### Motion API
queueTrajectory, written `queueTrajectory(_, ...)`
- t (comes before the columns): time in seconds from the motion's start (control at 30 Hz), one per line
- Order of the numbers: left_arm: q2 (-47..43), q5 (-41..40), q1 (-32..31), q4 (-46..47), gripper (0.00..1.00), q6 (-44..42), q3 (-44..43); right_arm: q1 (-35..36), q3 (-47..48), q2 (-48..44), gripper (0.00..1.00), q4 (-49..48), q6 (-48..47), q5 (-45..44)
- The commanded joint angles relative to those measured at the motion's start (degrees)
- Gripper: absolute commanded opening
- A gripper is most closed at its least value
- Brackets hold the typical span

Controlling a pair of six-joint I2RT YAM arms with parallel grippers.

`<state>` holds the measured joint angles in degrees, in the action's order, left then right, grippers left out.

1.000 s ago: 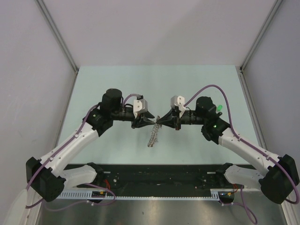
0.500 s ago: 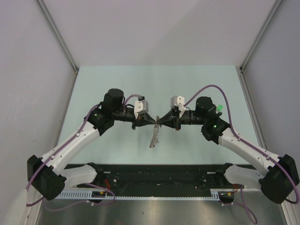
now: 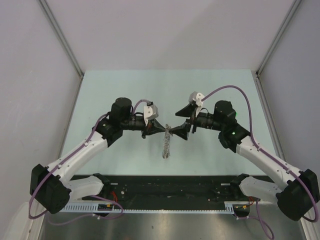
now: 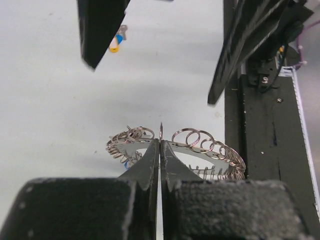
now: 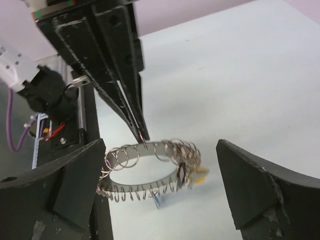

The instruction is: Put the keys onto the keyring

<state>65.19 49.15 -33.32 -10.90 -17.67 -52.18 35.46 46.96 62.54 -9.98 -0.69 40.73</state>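
The keyring [image 5: 150, 172] is hanging between the two arms above the middle of the tabletop [image 3: 100, 90]. The left end effector [image 4: 160, 142] is pinching a thin wire loop at its upper edge, fingers pressed together on it. Its lower edge is not touching the tabletop.

From the top external view the keyring is showing only as a short, chain-like strip running toward the near side. The wrist views are showing its real shape: a flat grey band bent into a circle, with small split rings threaded along the top and bottom edges.

The right wrist view is showing a yellow-capped key [image 5: 201, 172] and a blue-capped key [image 5: 156, 201] dangling from the band's far side. The left wrist view is showing only a sliver of blue there.

The right end effector [image 5: 161, 147] is standing wide apart on either side of the keyring, gripping nothing.

Only the left wrist view is showing another small yellow-and-blue piece [image 4: 116, 44] lying farther off on the tabletop, partly behind a right finger.

The black rail [image 4: 270, 140] is running along the near edge.
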Motion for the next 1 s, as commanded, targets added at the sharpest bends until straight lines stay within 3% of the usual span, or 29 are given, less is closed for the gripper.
queueTrajectory(0.0,-1.7,-6.1,1.3,7.3,0.0,4.6,0.0,-4.3,2.3,-3.6,1.0,3.5,8.1,-5.7)
queueTrajectory(0.1,-1.9,-8.5,2.0,7.6,0.0,5.4,0.2,-7.1,1.7,-4.4,1.0,6.3,11.2,-9.2)
queueTrajectory(0.43,-2.2,-14.2,2.8,5.8,0.0,4.7,-0.5,-15.2,-1.2,-5.3,1.0,21.6,17.6,-38.8)
queueTrajectory(0.63,-2.3,-15.0,3.1,5.2,0.0,4.5,-0.7,-20.2,-2.7,0.3,0.9,24.4,18.3,-51.3)
queueTrajectory(0.97,-2.6,-16.3,3.0,4.0,0.0,3.8,-1.1,-34.2,-6.9,11.9,0.71,11.7,19.2,-46.1)
